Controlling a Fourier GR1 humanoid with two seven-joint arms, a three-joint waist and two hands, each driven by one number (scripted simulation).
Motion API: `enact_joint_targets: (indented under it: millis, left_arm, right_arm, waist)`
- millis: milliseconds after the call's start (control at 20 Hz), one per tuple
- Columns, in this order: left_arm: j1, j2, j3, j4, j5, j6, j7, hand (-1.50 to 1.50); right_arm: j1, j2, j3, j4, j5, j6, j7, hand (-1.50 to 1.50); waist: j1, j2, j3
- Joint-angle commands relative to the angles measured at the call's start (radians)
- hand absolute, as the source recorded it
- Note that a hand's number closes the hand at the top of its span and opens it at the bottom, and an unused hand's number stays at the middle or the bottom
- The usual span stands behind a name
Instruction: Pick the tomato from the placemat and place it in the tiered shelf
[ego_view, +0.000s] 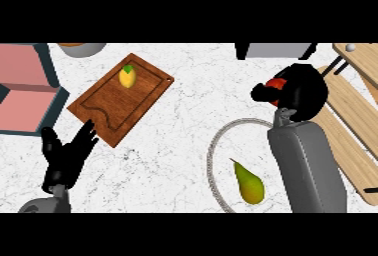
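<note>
Mostly hidden: tomato (276, 83), only a red patch shows
Tomato axis: unreadable
Right robot hand (301, 90): curled round it beside tiered shelf (353, 120)
Left robot hand (66, 155): fingers spread, resting

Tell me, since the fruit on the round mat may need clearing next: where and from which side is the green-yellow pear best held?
Grip the green-yellow pear across its broad lower body, coming from above. It lies flat on the round grey-rimmed placemat, thin stem end pointing up-left, so the narrow neck offers less to hold.
</note>
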Motion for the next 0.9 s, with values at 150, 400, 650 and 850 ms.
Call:
enact_joint_targets:
  millis: [150, 400, 650, 850]
  left_arm:
    - [-0.013, 0.005, 0.010, -0.008, 0.018, -0.009, 0.028, 0.00]
    - [0.028, 0.005, 0.003, -0.010, 0.004, -0.013, 0.001, 0.00]
    - [0.000, -0.023, -0.001, -0.011, -0.004, 0.019, 0.005, 0.00]
    - [0.023, -0.017, 0.006, -0.023, 0.005, 0.009, 0.011, 0.00]
  right_arm:
    - [-0.228, 0.007, 0.051, -0.124, 0.307, 0.194, 0.397, 1.50]
    - [-0.359, 0.007, -0.028, -0.155, 0.389, 0.375, 0.413, 1.50]
    - [-0.477, 0.006, -0.138, -0.225, 0.443, 0.480, 0.371, 1.50]
    - [-0.525, -0.069, -0.238, -0.256, 0.457, 0.544, 0.270, 1.50]
  waist:
    - [-0.004, -0.006, 0.001]
    - [0.000, -0.002, 0.003]
    - [-0.012, 0.000, 0.004]
    - [-0.008, 0.005, 0.005]
